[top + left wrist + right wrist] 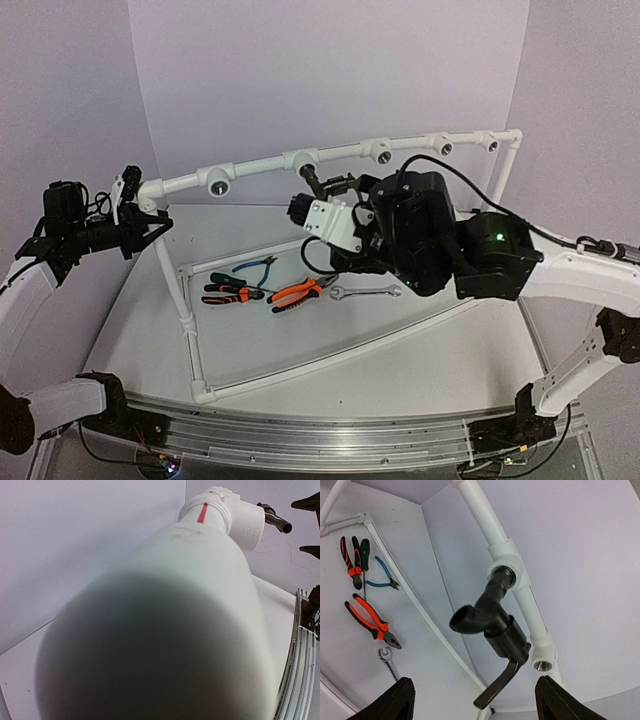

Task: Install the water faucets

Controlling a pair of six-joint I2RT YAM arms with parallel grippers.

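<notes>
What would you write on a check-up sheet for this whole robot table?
Surface: white table, a white pipe frame standing on it.
Job's things: dark faucet, its end in a fitting on the frame's top rail.
Clutter: blue-handled pliers, orange-and-black pliers, orange pliers, silver wrench, lying inside the frame.
Grippers: right gripper open, not touching the faucet; left gripper at the frame's left corner, grip unclear.
Cables: black cable arcs over the right arm.
Surroundings: pale walls behind and beside; metal rail at the near edge.
</notes>
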